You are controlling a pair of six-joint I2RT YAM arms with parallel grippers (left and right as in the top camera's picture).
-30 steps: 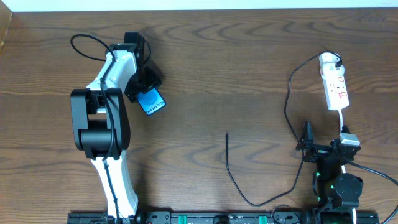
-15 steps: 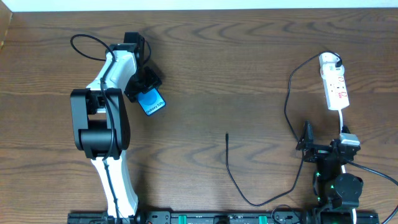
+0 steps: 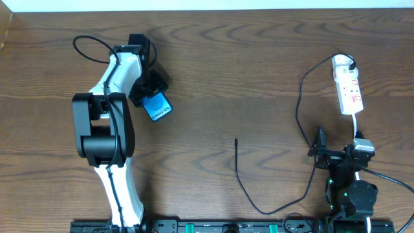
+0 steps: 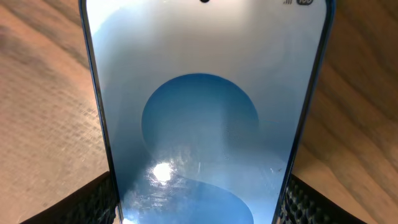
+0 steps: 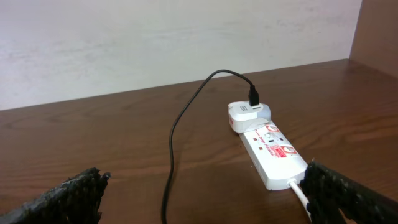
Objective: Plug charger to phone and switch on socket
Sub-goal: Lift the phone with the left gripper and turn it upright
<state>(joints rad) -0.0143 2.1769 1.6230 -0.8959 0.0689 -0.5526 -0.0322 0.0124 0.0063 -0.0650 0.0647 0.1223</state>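
The phone, with its blue screen, is held between the fingers of my left gripper at the left of the table; it fills the left wrist view, a black finger pad on each side. The charger cable lies loose, its plug tip at mid-table. It loops right and up to the white plug head on the socket. My right gripper is open and empty, below the socket. In the right wrist view the socket and cable lie ahead of the gripper.
The white cord runs from the socket down toward my right arm. A thin black arm cable loops behind my left arm. A pale wall rises beyond the table's far edge.
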